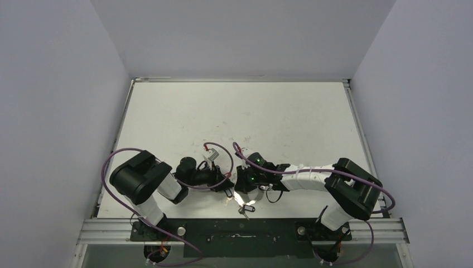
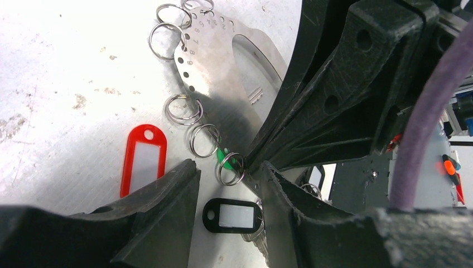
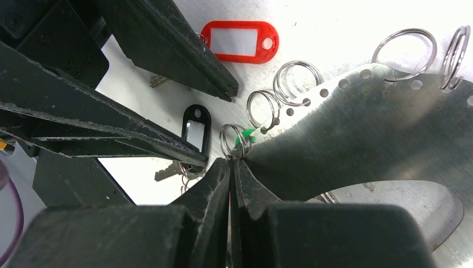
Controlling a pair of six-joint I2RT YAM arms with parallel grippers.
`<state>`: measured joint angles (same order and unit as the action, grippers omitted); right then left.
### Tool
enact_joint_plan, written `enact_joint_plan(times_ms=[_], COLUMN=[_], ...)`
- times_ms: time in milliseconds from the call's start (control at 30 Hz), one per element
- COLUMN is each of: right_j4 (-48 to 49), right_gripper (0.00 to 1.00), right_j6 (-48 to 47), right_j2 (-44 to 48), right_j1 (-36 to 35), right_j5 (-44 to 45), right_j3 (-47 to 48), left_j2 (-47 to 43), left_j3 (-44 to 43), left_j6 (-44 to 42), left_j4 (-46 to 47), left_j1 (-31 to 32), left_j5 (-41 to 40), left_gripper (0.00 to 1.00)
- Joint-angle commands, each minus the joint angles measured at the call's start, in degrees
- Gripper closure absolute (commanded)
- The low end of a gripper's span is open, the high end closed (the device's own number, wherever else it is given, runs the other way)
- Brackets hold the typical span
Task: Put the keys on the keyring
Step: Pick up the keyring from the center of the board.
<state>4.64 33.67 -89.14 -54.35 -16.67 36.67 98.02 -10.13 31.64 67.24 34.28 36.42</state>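
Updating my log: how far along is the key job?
Done: possibly one; a green tag sits at a ring on the keyring, threading unclear. In hand: the right gripper is shut on the keyring's edge there, the left gripper open around that ring. To do: the red tag and the black tag with its key lie loose on the table.

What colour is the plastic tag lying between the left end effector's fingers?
Black, with a white insert. The tag shows best in the left wrist view.

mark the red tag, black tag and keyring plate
red tag (image 2: 144, 162): left wrist view, white label
black tag (image 2: 233, 215): left wrist view, white label
keyring plate (image 3: 362, 134): right wrist view, bare metal face
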Motion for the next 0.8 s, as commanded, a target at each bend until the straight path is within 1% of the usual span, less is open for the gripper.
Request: enact_joint_plan(times_ms=[0,167,367,533,633,667,767], right_j4=[-3.9,-4.1,-3.5,-3.6,-3.6,-3.6,-3.9], right_gripper=[1.0,1.0,1.0,1.0,1.0,1.0,1.0], right_j6=[-1.2,-1.2,-0.8,-0.8,-0.9,-0.8,-0.9], right_j2=[-1.8,-1.0,-0.9,-0.8,-0.7,-0.6,0.4], right_j1=[-0.4,-0.5,-0.4,-0.4,-0.4,-0.4,-0.5], right_j5=[3.9,4.6,4.5,4.5,4.4,4.4,4.5], right_j3=[-0.2,-1.1,-1.4,-1.3,-1.3,-1.2,-1.2], left_j2=[-1.2,1.7,6.2,6.8,6.4,6.2,5.7], left_j3=[-2.2,-3.0,-4.1,-3.7,-3.6,-3.8,-4.2], left_j6=[-4.2,-4.1,-2.4,-1.5,-1.7,-1.8,-2.0], left_j4=[-7.2,-4.1,1.7,3.6,3.1,2.6,1.3], left_j1=[-0.1,0.2,1.5,1.5,1.4,1.4,1.4], left_j5=[0.9,4.9,10.5,11.7,11.2,11.1,10.4], left_gripper=[0.57,0.58,0.69,0.82,0.97,1.0,1.0])
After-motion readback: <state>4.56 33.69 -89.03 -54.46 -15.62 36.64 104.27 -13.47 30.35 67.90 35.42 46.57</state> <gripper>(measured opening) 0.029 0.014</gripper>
